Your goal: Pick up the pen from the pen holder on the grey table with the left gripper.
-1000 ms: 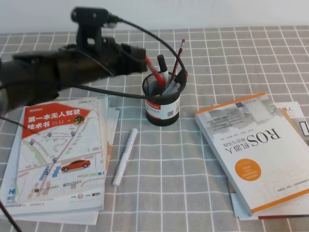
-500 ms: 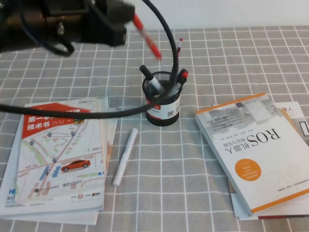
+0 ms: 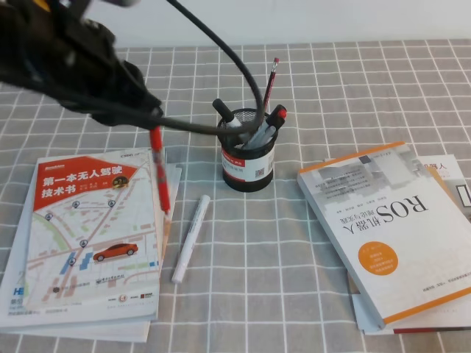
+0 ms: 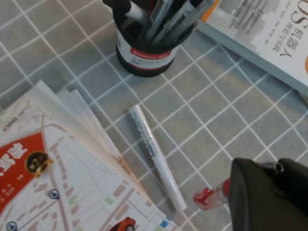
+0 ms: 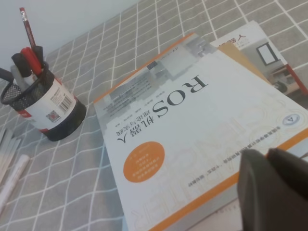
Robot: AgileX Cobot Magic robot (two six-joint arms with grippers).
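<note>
The red pen (image 3: 160,173) hangs nearly upright, out of the pen holder (image 3: 248,158), with its lower tip over the right edge of the map book. My left gripper (image 3: 151,121) is shut on the pen's upper end, left of the holder and above the grey table (image 3: 294,243). In the left wrist view the gripper (image 4: 237,188) fills the lower right corner, and a short red end of the pen (image 4: 210,198) sticks out from it. The black mesh pen holder (image 4: 149,48) still holds a thin red-and-black pencil (image 3: 272,82) and dark markers. My right gripper (image 5: 267,185) is off to the side of the ROS book, fingers together.
A white marker (image 3: 190,239) lies on the cloth between the holder and a stack of map books (image 3: 88,235) at the left. A white-and-orange ROS book (image 3: 390,228) lies at the right on other papers. A black cable (image 3: 221,51) arcs from the left arm over the holder.
The left arm drew the pen up out of the holder, then swung left and down. The pen now hangs vertical beside the map book. The holder and the books stayed put.
</note>
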